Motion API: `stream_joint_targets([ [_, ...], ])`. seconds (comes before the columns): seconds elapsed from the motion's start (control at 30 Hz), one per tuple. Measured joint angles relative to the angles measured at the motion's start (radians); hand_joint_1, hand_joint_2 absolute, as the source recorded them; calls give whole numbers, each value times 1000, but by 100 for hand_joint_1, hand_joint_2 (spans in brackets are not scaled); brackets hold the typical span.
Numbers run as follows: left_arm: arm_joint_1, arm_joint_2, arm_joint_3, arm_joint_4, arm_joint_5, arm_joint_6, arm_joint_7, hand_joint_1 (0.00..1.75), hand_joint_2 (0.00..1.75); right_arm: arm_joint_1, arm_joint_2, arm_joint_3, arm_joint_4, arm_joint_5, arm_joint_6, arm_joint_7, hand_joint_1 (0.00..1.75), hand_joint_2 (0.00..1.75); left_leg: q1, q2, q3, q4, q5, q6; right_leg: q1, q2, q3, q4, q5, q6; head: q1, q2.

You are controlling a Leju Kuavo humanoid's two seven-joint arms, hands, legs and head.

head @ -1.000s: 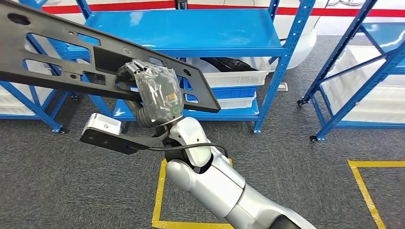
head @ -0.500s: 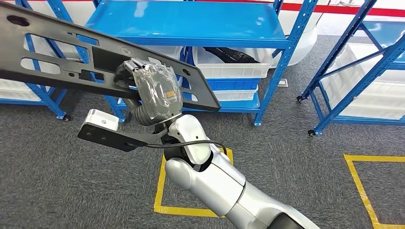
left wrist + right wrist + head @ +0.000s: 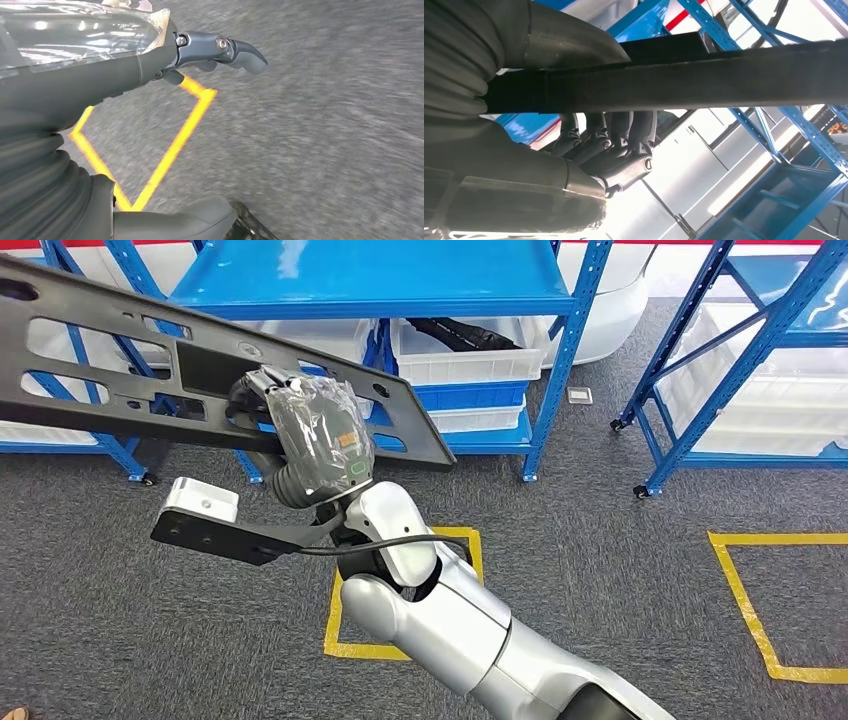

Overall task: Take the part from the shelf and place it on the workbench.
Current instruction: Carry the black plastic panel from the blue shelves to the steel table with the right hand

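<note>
A long black flat part (image 3: 100, 370) with several cut-outs runs from the upper left of the head view toward the middle, held in the air in front of the shelf. My right hand (image 3: 318, 440), wrapped in clear plastic, grips it near its right end. In the right wrist view the dark fingers (image 3: 624, 135) curl around the part's edge (image 3: 724, 75). My left hand (image 3: 150, 60) hangs over the grey floor with a finger (image 3: 240, 50) stretched out and nothing in it.
The blue shelf (image 3: 400, 285) stands ahead, with white bins (image 3: 470, 365) on its lower level; one bin holds another black part (image 3: 450, 335). A second blue shelf (image 3: 740, 350) stands at the right. Yellow tape squares (image 3: 345, 640) (image 3: 750, 610) mark the grey carpet.
The whole picture has shifted: shelves and floor marks now sit higher in the head view, so the camera has moved. My right hand keeps the same grip on the black part.
</note>
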Motion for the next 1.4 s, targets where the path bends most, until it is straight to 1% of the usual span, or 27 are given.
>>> stream_joint_targets([
  [0.03,0,0,0,0,-3,3,2,0,175,-1,0,2,0,-5,0,0,175,175,0,-1,-11,68,-52,-2,3,-1,-14,1,13,-7,-1,0],
  [0.07,0,0,0,0,-5,5,3,0,175,-2,0,3,1,-9,0,0,175,175,0,-2,-18,135,-80,-3,7,-2,-29,2,24,-8,-2,0],
  [0.13,0,1,0,0,-9,10,6,0,175,-2,-1,8,2,-16,-1,-2,175,175,0,-3,-4,205,-59,-3,12,-2,-61,8,46,-8,-2,0],
  [0.2,0,2,0,0,-13,17,12,0,175,-2,0,11,4,-24,-1,-5,175,175,-1,-4,66,151,-9,4,15,-2,-91,19,62,-5,-2,0],
  [0.27,-3,3,0,0,-18,25,18,0,175,-3,0,14,3,-32,-1,-10,175,175,-6,-6,176,10,-20,16,18,-1,-111,29,76,4,-2,0],
  [0.33,-7,3,-1,0,-23,32,24,0,175,-6,1,17,3,-40,-2,-15,175,175,-14,-8,236,-86,-49,28,19,-3,-122,32,92,19,-2,0],
  [0.4,-8,1,-1,0,-27,38,30,0,175,-11,0,21,3,-49,-4,-17,175,175,-16,-4,227,-109,-38,40,18,-3,-135,35,103,33,-2,0],
  [0.43,-8,1,-1,0,-28,40,33,0,175,-13,-1,23,4,-53,-6,-17,175,175,-15,-1,217,-114,-26,49,18,-1,-146,49,86,34,0,0],
  [0.5,-8,1,-1,0,-32,43,36,0,175,-16,-2,29,5,-62,-10,-17,175,175,-12,6,191,-119,4,61,14,2,-177,127,8,27,4,0],
  [0.57,-8,2,-1,0,-36,48,38,0,175,-17,-2,34,6,-69,-16,-17,175,175,-12,7,155,-118,32,64,7,3,-203,249,-67,27,7,0],
  [0.6,-8,2,-2,0,-38,50,38,0,175,-17,-3,36,8,-71,-17,-17,175,175,-11,8,137,-118,46,62,2,3,-204,295,-75,37,7,0],
  [0.63,-8,2,-2,0,-39,51,38,0,175,-17,-3,39,10,-71,-18,-17,175,175,-10,10,118,-117,60,59,-3,3,-192,315,-62,51,7,0],
  [0.7,-8,1,-2,0,-40,51,38,0,175,-17,-2,43,11,-72,-19,-17,175,175,-6,12,83,-115,88,49,-11,2,-124,259,-12,79,8,0],
  [0.73,-9,1,-2,0,-40,52,38,0,175,-18,-1,44,12,-72,-19,-17,175,175,-5,11,68,-112,100,42,-13,2,-67,185,-6,83,8,0],
  [0.8,-8,1,-2,0,-41,52,37,0,175,-21,0,44,12,-73,-20,-16,175,175,-5,11,49,-111,126,27,-10,5,21,45,-29,72,7,0],
  [0.87,-7,1,-3,0,-44,46,36,0,175,-24,-1,44,13,-75,-23,-12,175,175,-3,11,42,-119,153,13,-2,6,33,-5,-43,54,6,0],
  [1.0,-2,4,-3,1,-49,33,35,0,175,-25,-1,45,15,-78,-24,-6,175,175,-1,9,40,-130,175,1,-2,5,13,-1,-28,37,6,0],
  [1.07,-1,5,-4,1,-49,31,35,0,175,-25,-1,45,15,-78,-24,-5,175,175,3,8,35,-126,162,0,-10,3,11,-2,-21,31,7,0],
  [1.1,-1,6,-4,1,-50,30,35,0,175,-26,-1,46,16,-78,-24,-4,175,175,5,6,28,-108,128,-1,-13,2,7,-2,-12,23,6,0],
  [1.17,0,10,-4,1,-51,44,50,0,175,-27,0,52,17,-91,-22,-3,175,175,7,1,4,46,7,-7,-10,-1,-31,-1,28,7,5,0],
  [1.2,0,10,-4,1,-52,59,60,0,175,-27,0,56,17,-101,-21,-5,175,175,7,-1,15,116,-26,-9,-6,-1,-62,1,54,2,4,0],
  [1.23,-1,10,-4,1,-54,75,69,0,175,-26,0,61,17,-111,-20,-9,175,175,7,-3,46,151,-34,-9,-3,-1,-92,4,77,4,3,0],
  [1.27,-2,10,-4,1,-56,87,74,0,175,-26,0,65,16,-118,-20,-13,175,175,7,-4,107,115,-18,-7,-1,0,-114,7,92,10,2,0],
  [1.3,-4,9,-4,1,-58,92,75,0,175,-26,1,67,15,-122,-19,-15,175,175,5,-5,177,30,-21,-3,1,-1,-126,12,100,15,3,0],
  [1.33,-6,9,-4,1,-59,93,75,0,175,-27,1,68,14,-125,-19,-16,175,175,3,-6,231,-43,-43,1,4,-1,-133,17,108,22,3,0],
  [1.37,-8,8,-4,1,-60,94,76,0,175,-28,1,70,12,-129,-19,-17,175,175,0,-7,267,-96,-65,6,7,-3,-139,20,115,29,4,0],
  [1.4,-9,8,-4,1,-61,95,77,0,175,-29,1,71,11,-135,-19,-18,175,175,-4,-8,278,-125,-75,11,9,-5,-144,22,123,36,4,0],
])
